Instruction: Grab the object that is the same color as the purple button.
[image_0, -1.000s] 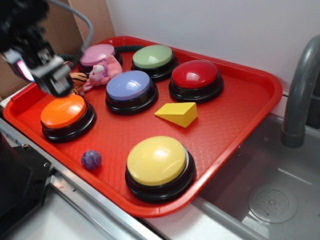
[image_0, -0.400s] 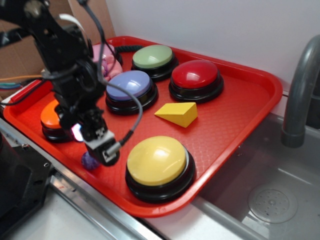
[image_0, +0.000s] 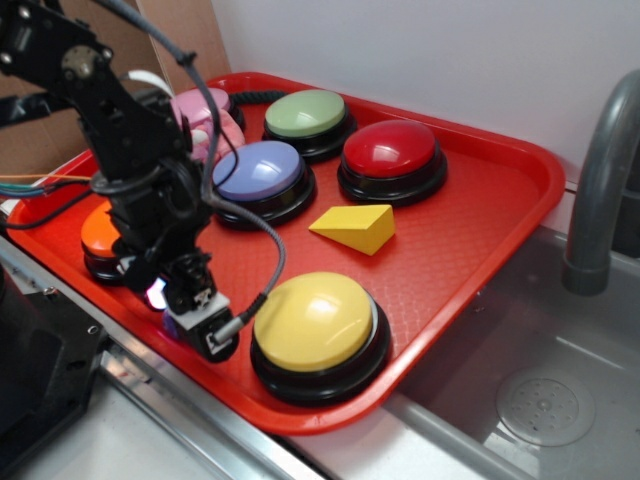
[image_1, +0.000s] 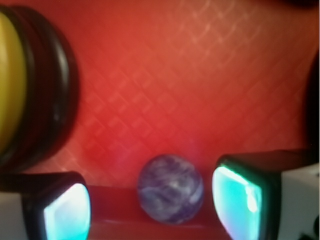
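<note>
Gripper (image_1: 152, 210) fingers apart, straddling the purple marbled ball (image_1: 170, 188) at the red tray (image_1: 190, 90) front edge, beside the yellow button (image_1: 12, 80). Ball sits off-centre; centre, then close slowly.

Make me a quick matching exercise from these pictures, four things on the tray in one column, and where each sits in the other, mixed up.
Things:
1. purple ball
2. yellow wedge
3. green button
4. yellow button

Places:
A. tray's far edge
B. between the open jaws
C. tray's near edge, right of the gripper
D. middle of the tray, before the red button

Pairs: 1-B, 2-D, 3-A, 4-C
</note>
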